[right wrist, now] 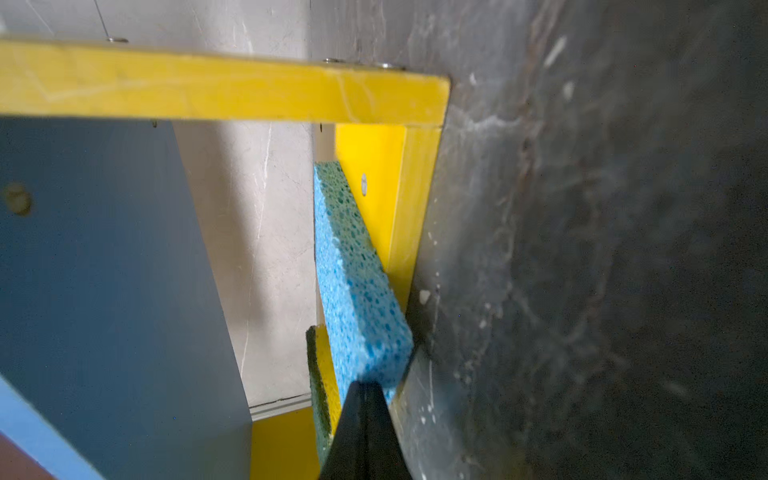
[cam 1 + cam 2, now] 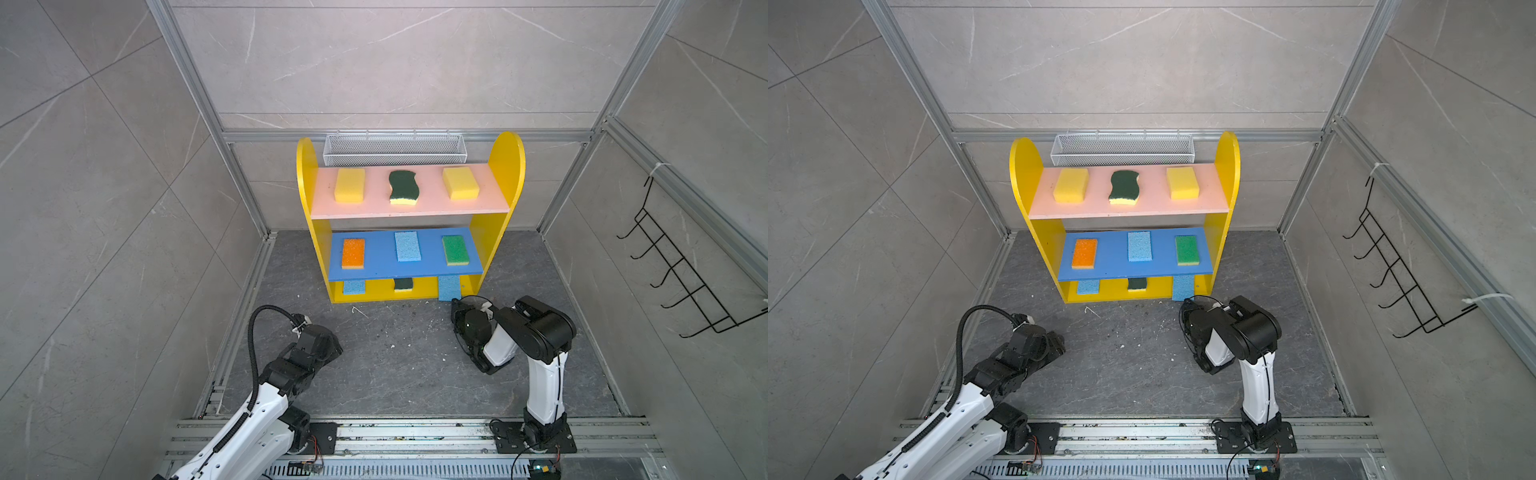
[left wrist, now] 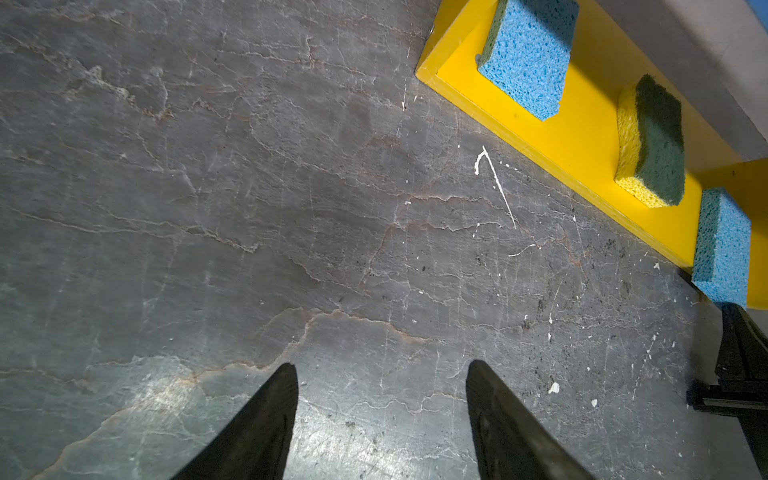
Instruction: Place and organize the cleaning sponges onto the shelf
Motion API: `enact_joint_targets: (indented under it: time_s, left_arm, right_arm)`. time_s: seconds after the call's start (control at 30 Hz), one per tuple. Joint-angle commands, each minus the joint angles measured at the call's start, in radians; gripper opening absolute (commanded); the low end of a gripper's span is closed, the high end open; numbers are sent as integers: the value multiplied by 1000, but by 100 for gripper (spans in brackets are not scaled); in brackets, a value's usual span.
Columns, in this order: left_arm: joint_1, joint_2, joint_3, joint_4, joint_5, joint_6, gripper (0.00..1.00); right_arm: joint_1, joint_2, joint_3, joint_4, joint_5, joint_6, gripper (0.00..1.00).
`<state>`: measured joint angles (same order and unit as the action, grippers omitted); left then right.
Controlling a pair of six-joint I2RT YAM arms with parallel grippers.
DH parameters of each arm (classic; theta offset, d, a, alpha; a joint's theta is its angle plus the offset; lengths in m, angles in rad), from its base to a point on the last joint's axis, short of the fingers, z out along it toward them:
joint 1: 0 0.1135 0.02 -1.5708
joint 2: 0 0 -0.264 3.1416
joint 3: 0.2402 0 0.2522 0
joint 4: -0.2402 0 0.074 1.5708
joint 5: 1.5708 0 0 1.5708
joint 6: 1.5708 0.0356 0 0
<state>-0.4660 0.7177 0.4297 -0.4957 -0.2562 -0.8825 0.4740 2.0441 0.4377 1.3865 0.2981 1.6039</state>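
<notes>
Eyes on the right-hand light blue sponge (image 2: pixel 449 287): it lies on the yellow base of the shelf (image 2: pixel 509 166), its near end poking out past the front edge (the only one that overhangs). The right gripper (image 1: pixel 365 386) is down low at that end, fingers pressed together, tips touching the sponge's edge. Along the base sit a dark-green scourer (image 2: pixel 403 284) and a second light blue sponge (image 2: pixel 354 286). The blue board carries an orange sponge (image 2: pixel 353 253), a third light blue sponge (image 2: pixel 407 246) and a green sponge (image 2: pixel 455 250). The pink board has two yellow sponges (image 2: pixel 350 185) flanking another scourer (image 2: pixel 402 187). The left gripper (image 3: pixel 381 365) hovers over the grey floor (image 2: pixel 395 365), well apart from the shelf, fingers spread, holding nothing.
</notes>
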Motion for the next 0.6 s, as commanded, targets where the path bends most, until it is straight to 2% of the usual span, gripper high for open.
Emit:
enact_joint_targets:
  time_s: [0.0,0.57]
  left_arm:
    - [-2,-3,-4,11,-18,-5,67]
    - [-2,33,7,29,-18,-4,67]
  right_arm:
    - [-10,77,-15,-189,-18,-31,0]
    - [-60,117,19,-186,-62,-54,0]
